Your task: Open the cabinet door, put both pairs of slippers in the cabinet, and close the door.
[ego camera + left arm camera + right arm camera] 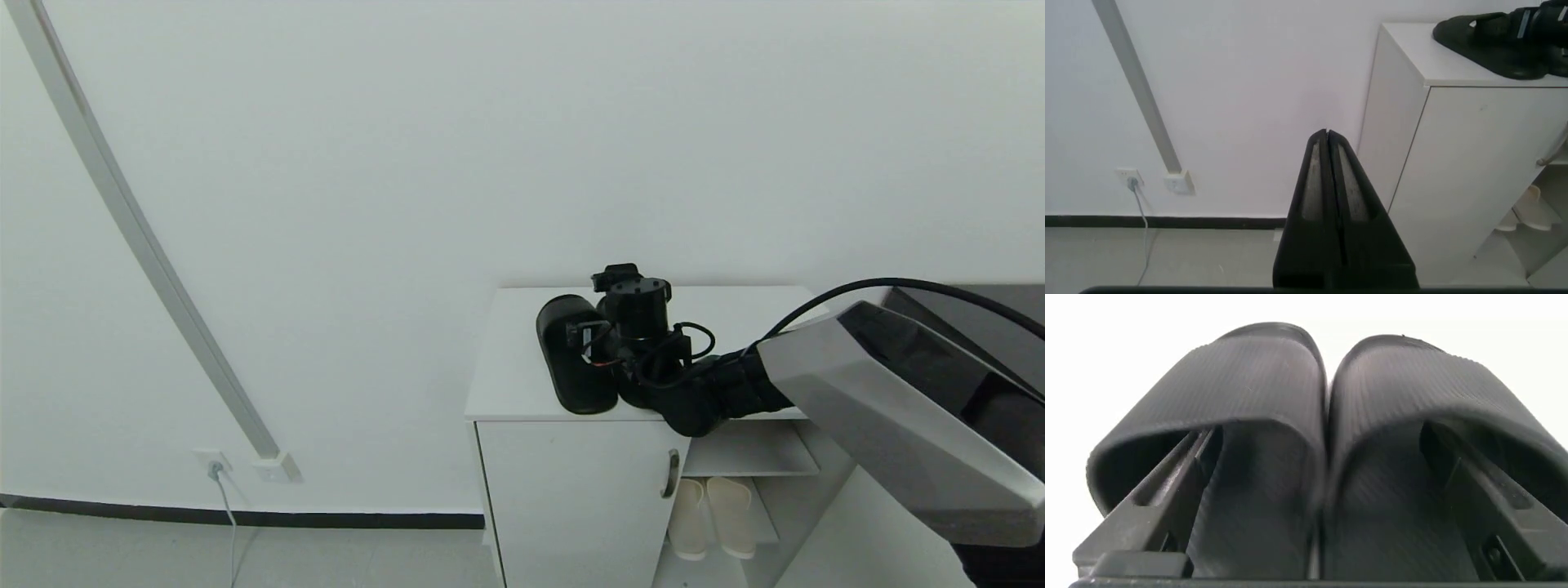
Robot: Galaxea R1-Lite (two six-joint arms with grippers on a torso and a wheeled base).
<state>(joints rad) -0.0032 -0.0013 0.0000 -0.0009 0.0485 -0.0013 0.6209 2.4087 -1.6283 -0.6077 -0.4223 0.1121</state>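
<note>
Black slippers (pixel 1257 400), two, sit on the cabinet (pixel 522 367); right gripper (pixel 1319 437) spread, one finger inside each. Two white slippers (pixel 731 514) inside; left gripper (pixel 1327 143) pressed together.

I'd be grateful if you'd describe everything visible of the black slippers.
The black slippers are a matte, rubbery-looking pair with broad, finely ribbed straps, side by side and touching along their inner edges. They are on the white cabinet top, near its front edge. The right claw has its fingers pushed in, one under each strap.
</note>
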